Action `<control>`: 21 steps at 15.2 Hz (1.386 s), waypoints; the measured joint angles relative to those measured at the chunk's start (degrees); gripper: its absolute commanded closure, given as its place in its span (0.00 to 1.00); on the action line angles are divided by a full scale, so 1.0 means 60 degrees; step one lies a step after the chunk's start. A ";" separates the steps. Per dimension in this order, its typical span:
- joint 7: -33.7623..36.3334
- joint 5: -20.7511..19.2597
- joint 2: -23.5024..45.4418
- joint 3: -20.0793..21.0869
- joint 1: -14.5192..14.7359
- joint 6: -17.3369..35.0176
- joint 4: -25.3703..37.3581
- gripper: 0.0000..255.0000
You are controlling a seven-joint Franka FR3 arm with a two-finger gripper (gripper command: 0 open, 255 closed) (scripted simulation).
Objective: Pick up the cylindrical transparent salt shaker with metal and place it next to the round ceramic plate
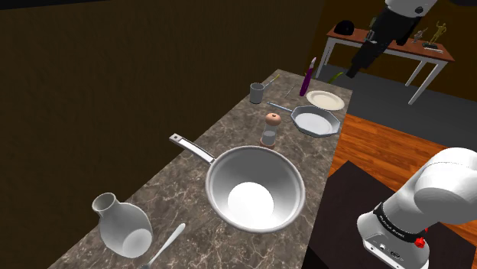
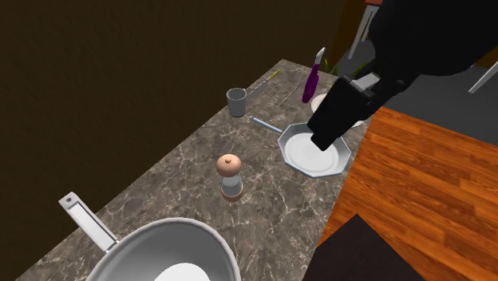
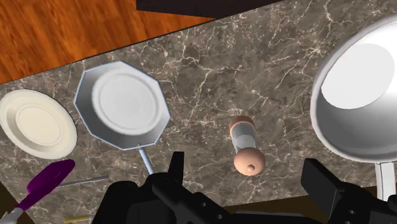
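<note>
The white arm [image 1: 447, 179] rises from its base at the shoulder view's lower right and leaves the picture at the right. Its dark wrist section shows at the far upper right, slanting down toward the left. At its end the all-black pincer [image 1: 353, 72] hangs in the air, pointing down. In the wrist view its two fingers [image 3: 176, 168] stand well apart and touch nothing. In the second exterior view the pincer looms large at the right, tilted down and left.

Octagonal pan [image 1: 316, 121], big pan [image 1: 228, 173], vase [image 1: 122, 225], cup [image 1: 257, 92].
</note>
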 measured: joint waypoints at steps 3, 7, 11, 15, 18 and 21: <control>0.0046 0.0093 0.0228 -0.0007 0.0027 0.0272 -0.0135 0.00; 0.0080 0.0354 0.1122 -0.0101 0.0102 0.1254 -0.0489 0.00; 0.0145 0.0695 0.2207 -0.0130 0.0231 0.2215 -0.0641 0.00; 0.0046 0.1041 0.3469 -0.0238 0.0343 0.3103 -0.0537 0.00; -0.0036 0.1350 0.4421 -0.0284 0.0453 0.3701 -0.0390 0.00; -0.0115 0.1716 0.5505 -0.0281 0.0591 0.4333 -0.0140 0.00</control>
